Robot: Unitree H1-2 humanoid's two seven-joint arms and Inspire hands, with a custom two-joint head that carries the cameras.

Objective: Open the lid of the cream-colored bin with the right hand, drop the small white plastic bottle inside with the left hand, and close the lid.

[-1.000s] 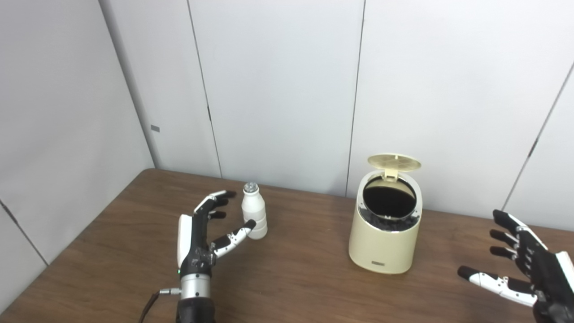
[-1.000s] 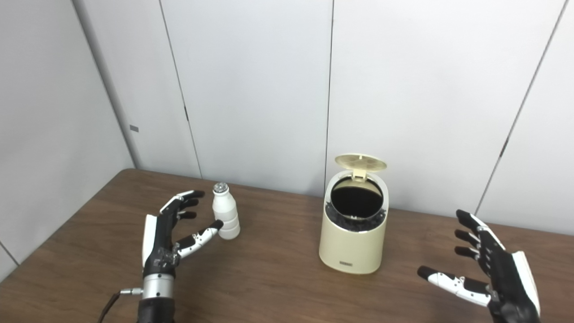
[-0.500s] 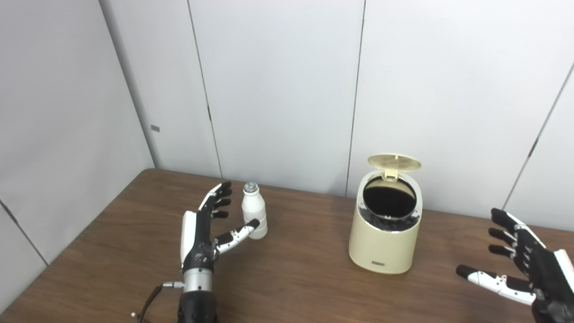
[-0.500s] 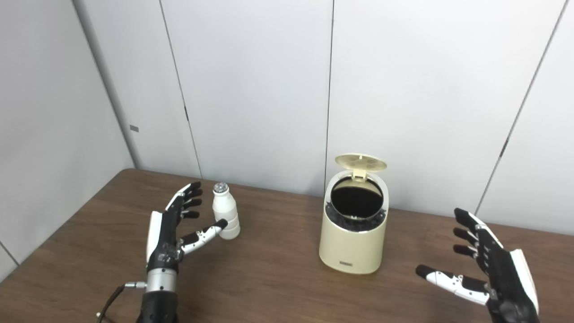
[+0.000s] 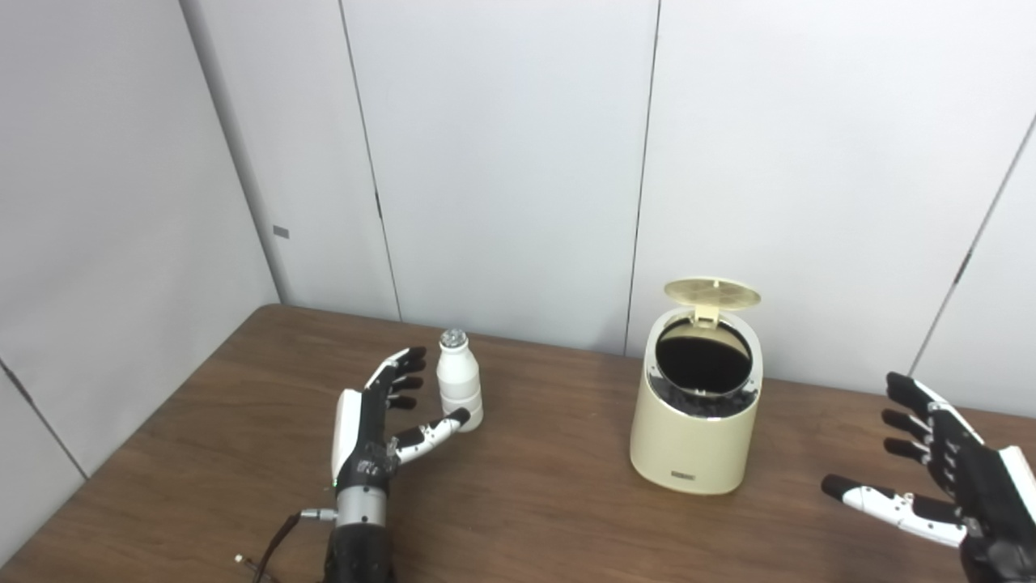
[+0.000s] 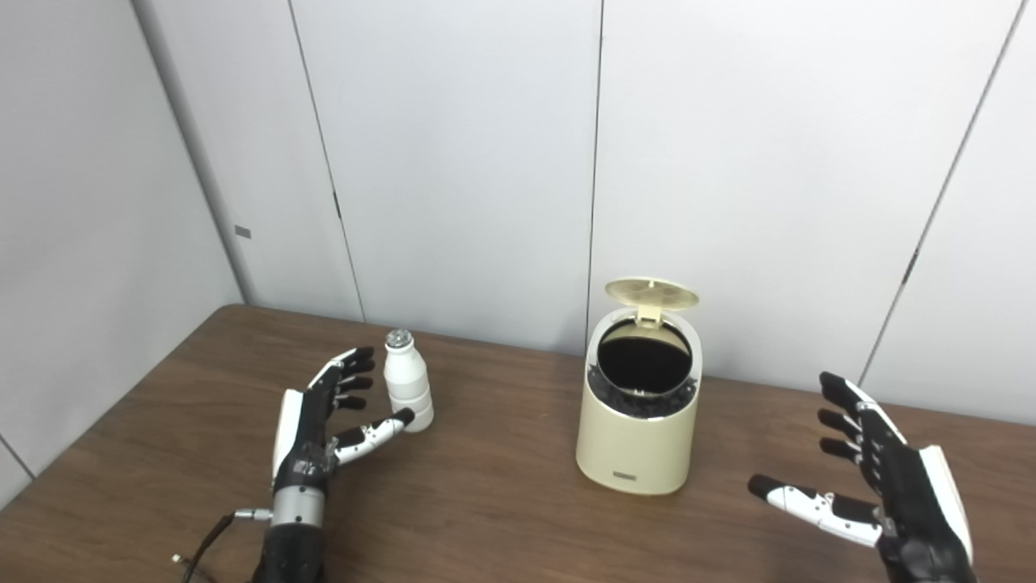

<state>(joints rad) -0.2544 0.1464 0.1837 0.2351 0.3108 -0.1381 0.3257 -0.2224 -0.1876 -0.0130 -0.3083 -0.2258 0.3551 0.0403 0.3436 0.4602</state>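
We see the cream-colored bin point(image 5: 694, 421) standing upright on the wooden table point(image 5: 526, 502), between our two hands and nearer the right one, with its round lid point(image 5: 712, 293) already swung up and back on its hinge. The mouth of the bin is dark; a crumpled black liner shows along the lower inner rim, and beyond that we cannot tell whether anything lies inside. The small white plastic bottle point(image 5: 459, 391) stands upright on the table just past our left hand point(image 5: 368, 433), on its thumb side, with a silvery cap on top. That hand is open and holds nothing: its fingers point(image 5: 401, 368) are spread and reach up beside the bottle, while the thumb tip lies at the bottle's base, touching it or very nearly so; we cannot say which. Our right hand point(image 6: 886, 490) hangs well off to the right of the bin, also open and empty, fingers fanned and thumb stretched toward the bin. The right eye view shows nearly the whole right hand and its white back plate, whereas the left eye view cuts it off at the frame edge; the left eye view shows more of the side wall panel point(image 5: 105, 202) beyond our left hand.
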